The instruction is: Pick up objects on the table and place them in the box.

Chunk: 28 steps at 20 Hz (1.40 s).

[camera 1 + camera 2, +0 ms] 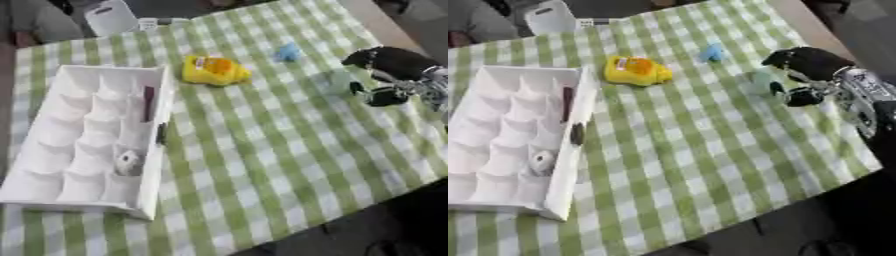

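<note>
At the left stands a white box (52, 145) divided into several compartments. It holds a dark red stick (149, 102) and a small grey-white round thing (129, 161). A small dark piece (162, 134) sits on its right wall. On the green checked cloth lie a yellow object (214, 71), a small blue object (287, 52) and a pale green see-through object (761, 79). My right hand (811, 65) comes in from the right, open, its thumb and fingers apart. The pale green object lies just left of that gap. My left hand is out of sight.
A white container (109, 17) stands at the far edge, beyond the box. The table's front edge (350, 210) runs diagonally across the lower right, with dark floor beyond it. Bare checked cloth (262, 150) fills the middle.
</note>
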Motion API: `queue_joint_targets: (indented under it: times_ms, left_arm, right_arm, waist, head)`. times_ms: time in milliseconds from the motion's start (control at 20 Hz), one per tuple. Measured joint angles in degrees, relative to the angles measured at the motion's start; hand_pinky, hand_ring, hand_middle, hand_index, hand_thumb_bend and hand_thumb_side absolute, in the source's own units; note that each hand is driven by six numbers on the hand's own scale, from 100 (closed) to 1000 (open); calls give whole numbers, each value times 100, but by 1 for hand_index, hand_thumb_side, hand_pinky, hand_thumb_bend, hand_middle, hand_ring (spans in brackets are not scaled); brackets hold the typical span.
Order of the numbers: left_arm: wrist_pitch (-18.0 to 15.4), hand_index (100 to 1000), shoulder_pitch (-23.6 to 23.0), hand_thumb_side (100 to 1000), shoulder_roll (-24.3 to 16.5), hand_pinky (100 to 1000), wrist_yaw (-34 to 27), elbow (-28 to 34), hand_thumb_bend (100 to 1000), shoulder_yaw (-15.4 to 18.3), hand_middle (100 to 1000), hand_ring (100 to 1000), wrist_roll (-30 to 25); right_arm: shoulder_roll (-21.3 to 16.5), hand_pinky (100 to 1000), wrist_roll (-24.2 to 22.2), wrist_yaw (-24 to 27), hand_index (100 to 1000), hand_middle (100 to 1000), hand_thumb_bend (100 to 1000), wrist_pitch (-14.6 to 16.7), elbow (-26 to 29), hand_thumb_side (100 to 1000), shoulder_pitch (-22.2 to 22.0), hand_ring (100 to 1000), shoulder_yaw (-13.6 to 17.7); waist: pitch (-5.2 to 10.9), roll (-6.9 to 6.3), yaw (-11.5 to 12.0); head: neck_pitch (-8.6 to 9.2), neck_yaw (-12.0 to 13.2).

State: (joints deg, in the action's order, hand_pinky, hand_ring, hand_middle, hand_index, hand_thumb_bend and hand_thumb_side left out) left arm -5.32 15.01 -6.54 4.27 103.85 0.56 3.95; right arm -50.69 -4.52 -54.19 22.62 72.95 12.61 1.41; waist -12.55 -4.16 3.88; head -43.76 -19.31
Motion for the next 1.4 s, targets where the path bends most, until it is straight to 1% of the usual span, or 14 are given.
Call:
queue_joint_targets:
  times_ms: [400, 550, 850, 1200, 1400]
  left_arm:
    - [1, 860, 8, 948, -1, 750, 0, 0, 150, -1, 939, 658, -12]
    - [3, 860, 13, 948, -1, 750, -1, 0, 150, -1, 938, 657, -15]
    - [2, 860, 16, 948, -1, 750, -1, 0, 149, -2, 937, 656, -16]
    - [1, 860, 16, 949, -1, 750, -1, 0, 149, -4, 937, 655, -21]
    - [-2, 860, 18, 950, -1, 751, -1, 0, 148, -4, 937, 655, -26]
  right_arm:
    - [0, 897, 28, -42, 955, 835, 112, -20, -3, 236, -47, 809, 12]
    - [2, 895, 33, -67, 955, 835, 111, -14, -20, 234, -40, 807, 12]
    - [3, 891, 57, -79, 956, 834, 108, 5, -37, 225, 2, 804, 12]
    - [-1, 897, 119, -68, 955, 836, 148, -13, -29, 232, 51, 808, 34]
    - [-18, 899, 145, -68, 954, 836, 154, -39, -1, 236, 46, 809, 59]
  waist:
    - [-1, 0, 49]
    - [-2, 0, 84]
    - [-5, 0, 97]
    - [-5, 0, 111]
    - [-50, 0, 146]
  head:
    - [9, -14]
    - [46, -15]
    - [52, -17]
    - [52, -18]
    - [53, -18]
